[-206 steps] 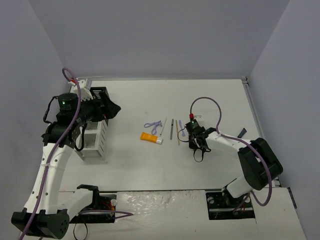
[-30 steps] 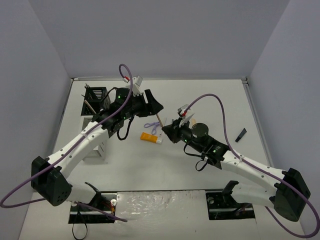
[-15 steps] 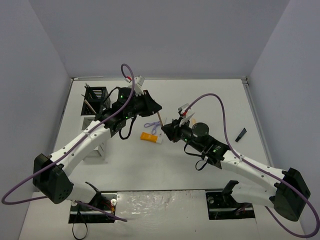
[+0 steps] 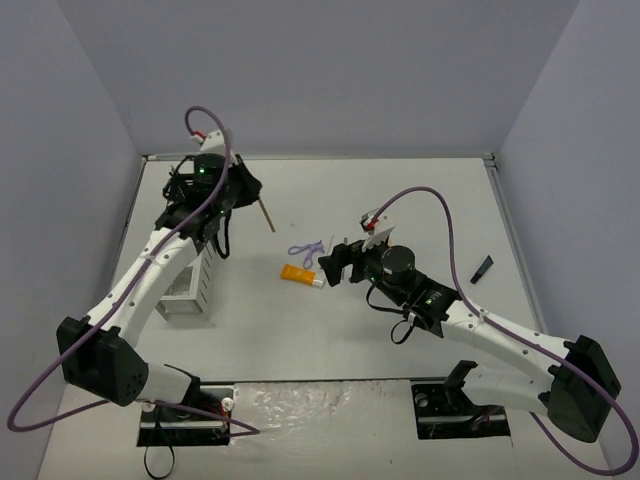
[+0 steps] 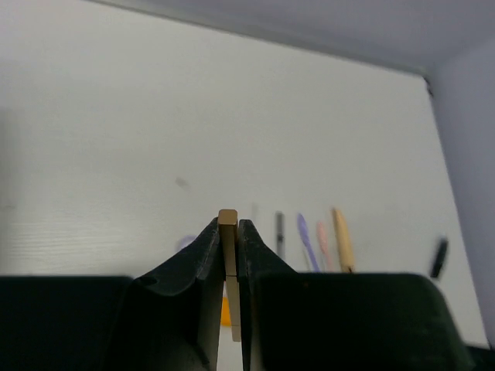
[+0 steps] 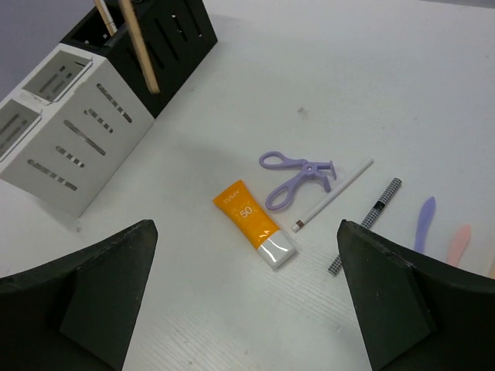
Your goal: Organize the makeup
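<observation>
My left gripper [image 4: 250, 192] is shut on a tan stick [image 4: 266, 216], which hangs in the air just right of the rack [image 4: 188, 280]. In the left wrist view the stick [image 5: 227, 224] is pinched upright between the jaws. My right gripper [image 6: 246, 259] stands wide open above the orange tube with a white cap [image 6: 249, 222], holding nothing. To the tube's right lie the purple looped tool [image 6: 294, 178], a white pencil [image 6: 332, 195], a checkered pencil [image 6: 367, 224] and purple [image 6: 421, 224] and pink [image 6: 458, 243] spatulas.
The rack has a white half [image 6: 69, 139] and a black half [image 6: 166, 46], and another stick [image 6: 104, 15] stands in the black half. A small black object [image 4: 483, 268] lies far right on the table. The left arm hides the rack's back part from above.
The right gripper has opened and let go of the tan stick. The left gripper shut on it and swung back left toward the rack.
</observation>
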`<action>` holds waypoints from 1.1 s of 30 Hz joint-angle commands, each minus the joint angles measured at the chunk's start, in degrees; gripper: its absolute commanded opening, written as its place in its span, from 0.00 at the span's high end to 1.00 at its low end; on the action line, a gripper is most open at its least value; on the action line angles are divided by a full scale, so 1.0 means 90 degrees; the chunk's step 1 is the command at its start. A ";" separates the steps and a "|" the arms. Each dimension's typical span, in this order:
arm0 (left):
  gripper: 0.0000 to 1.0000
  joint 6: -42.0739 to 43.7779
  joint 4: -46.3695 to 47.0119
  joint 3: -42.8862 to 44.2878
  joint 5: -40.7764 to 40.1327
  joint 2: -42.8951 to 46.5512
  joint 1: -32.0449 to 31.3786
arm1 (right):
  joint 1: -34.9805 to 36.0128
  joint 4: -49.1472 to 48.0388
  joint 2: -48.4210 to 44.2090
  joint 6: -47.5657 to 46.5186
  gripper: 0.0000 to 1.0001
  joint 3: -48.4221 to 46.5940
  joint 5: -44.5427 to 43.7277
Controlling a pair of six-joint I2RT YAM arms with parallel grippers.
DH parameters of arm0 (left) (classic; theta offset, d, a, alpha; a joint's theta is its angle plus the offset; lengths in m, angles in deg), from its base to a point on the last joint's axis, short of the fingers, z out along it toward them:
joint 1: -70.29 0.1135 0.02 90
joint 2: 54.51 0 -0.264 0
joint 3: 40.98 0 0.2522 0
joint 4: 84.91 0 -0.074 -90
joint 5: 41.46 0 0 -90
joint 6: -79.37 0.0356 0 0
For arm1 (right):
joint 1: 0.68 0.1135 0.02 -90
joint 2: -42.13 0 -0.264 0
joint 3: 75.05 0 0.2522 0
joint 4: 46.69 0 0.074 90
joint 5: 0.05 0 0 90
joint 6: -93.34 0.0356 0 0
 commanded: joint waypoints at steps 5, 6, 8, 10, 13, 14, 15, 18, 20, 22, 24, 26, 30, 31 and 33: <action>1.00 0.1763 0.1381 0.0017 -0.1776 0.0234 0.1476 | 0.0036 -0.0106 0.0080 0.0033 0.00 -0.0135 -0.0400; 1.00 0.1808 0.1604 -0.0039 -0.1811 0.0138 0.1618 | 0.0036 -0.0094 0.0101 0.0035 0.00 -0.0135 -0.0396; 1.00 0.1837 0.1877 -0.0092 -0.1824 0.0013 0.1881 | 0.0036 -0.0070 0.0123 0.0052 0.00 -0.0135 -0.0403; 0.99 0.1837 0.2115 -0.0093 -0.1766 -0.0302 0.2121 | 0.0036 -0.0001 0.0152 0.0042 0.00 -0.0154 -0.0403; 0.99 0.1831 0.2452 -0.0173 -0.1632 -0.0612 0.2362 | 0.0036 0.0046 0.0159 0.0022 0.00 -0.0134 -0.0430; 0.99 0.1828 0.2573 -0.0207 -0.1575 -0.0719 0.2464 | 0.0036 0.0065 0.0162 0.0014 0.00 -0.0126 -0.0441; 0.97 0.1785 0.2693 -0.0265 -0.1490 -0.0804 0.2540 | 0.0036 0.0075 0.0175 0.0013 0.00 -0.0112 -0.0463; 0.91 0.1621 0.2915 -0.0409 -0.1350 -0.1009 0.2696 | 0.0032 0.0123 0.0228 0.0024 0.00 -0.0097 -0.0491; 0.85 0.1593 0.2945 -0.0474 -0.1345 -0.1120 0.2757 | 0.0036 0.0156 0.0290 0.0042 0.00 -0.0116 -0.0511; 0.75 0.1559 0.2921 -0.0540 -0.1349 -0.1137 0.2766 | 0.0036 0.0244 0.0368 0.0063 0.00 -0.0150 -0.0588; 0.59 0.1508 0.2863 -0.0621 -0.1336 -0.1042 0.2774 | 0.0036 0.0324 0.0478 0.0143 0.00 -0.0216 -0.0762; 0.48 0.1441 0.2651 -0.0671 -0.1337 -0.0846 0.2776 | 0.0036 0.0442 0.0582 0.0269 0.00 -0.0302 -0.0994; 0.14 0.1322 0.2122 -0.0594 -0.1392 -0.0232 0.2776 | 0.0026 0.0727 0.0950 0.0565 0.01 -0.0465 -0.1479; 0.06 0.1299 0.1796 -0.0534 -0.1408 -0.0130 0.2776 | 0.0026 0.0809 0.1067 0.0619 0.01 -0.0524 -0.1558; 0.03 0.1251 0.0849 -0.0166 -0.1429 0.0150 0.2776 | 0.0010 0.0878 0.1322 0.0764 0.04 -0.0592 -0.1742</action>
